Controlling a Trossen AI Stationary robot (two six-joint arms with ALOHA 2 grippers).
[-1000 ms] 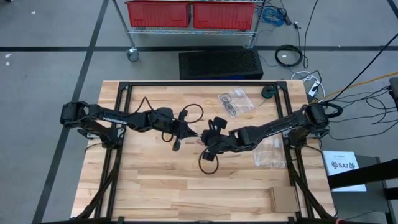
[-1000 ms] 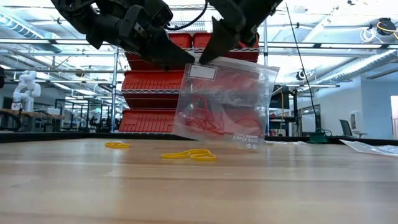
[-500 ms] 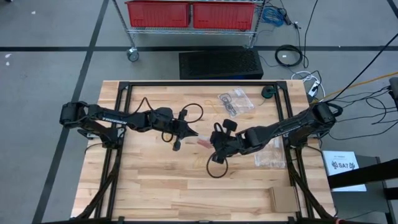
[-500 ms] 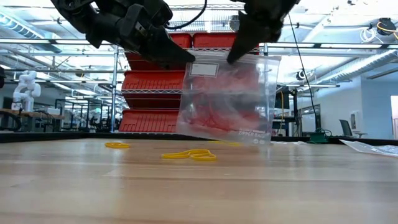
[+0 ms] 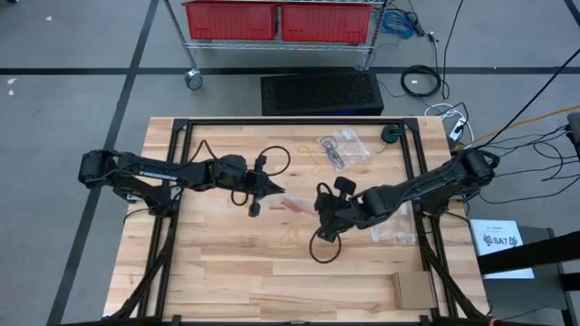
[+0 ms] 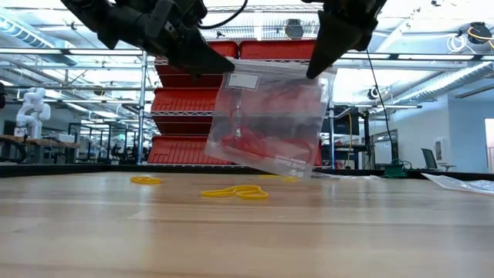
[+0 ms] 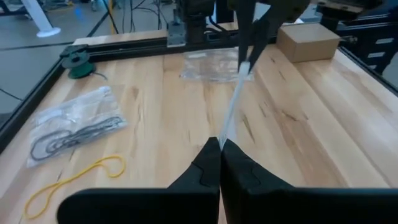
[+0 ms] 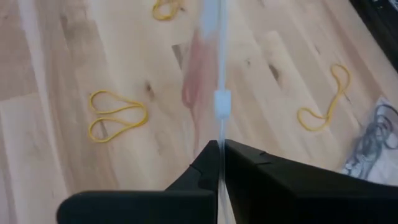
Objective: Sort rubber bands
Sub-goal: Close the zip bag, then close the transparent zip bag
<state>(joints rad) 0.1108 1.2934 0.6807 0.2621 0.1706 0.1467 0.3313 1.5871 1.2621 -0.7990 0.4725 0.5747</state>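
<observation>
A clear zipper bag [image 6: 266, 123] holding red rubber bands [image 6: 247, 143] hangs over the middle of the table, clear of the wood. My left gripper [image 6: 224, 68] is shut on one end of its top edge. My right gripper [image 6: 318, 71] is shut on the other end. A white slider [image 8: 222, 102] sits on the zipper strip a little ahead of my right fingers. Loose yellow rubber bands [image 6: 235, 191] [image 8: 117, 115] lie flat on the table under and around the bag. From above, the bag [image 5: 297, 204] shows as a thin strip between the two grippers. My left gripper pinches the bag's top edge [image 7: 227, 119] at its left end between the two fingers, which slant slightly down from the table's left and lie along the edge. The bag hangs below, lifted clear. My right gripper pinches the top edge [image 8: 220, 129] at the bag's other end between its two fingers, slanting down from the table's right. The strip runs straight between the two grippers. The bag hangs tilted, with the end under this gripper lower.
A clear bag of black bands [image 5: 337, 149] lies at the far middle with a yellow band [image 7: 74, 180] beside it. Another clear bag [image 5: 396, 222] lies at the right. A cardboard box [image 5: 412, 288] stands near the front right corner and a green spool [image 5: 391, 134] at the far edge.
My right gripper has slid along the bag's top edge away from my left gripper, toward the table's right and near edges, and has tipped. It now stands at the bag's far corner. The bag has risen a little and hangs more tilted.
</observation>
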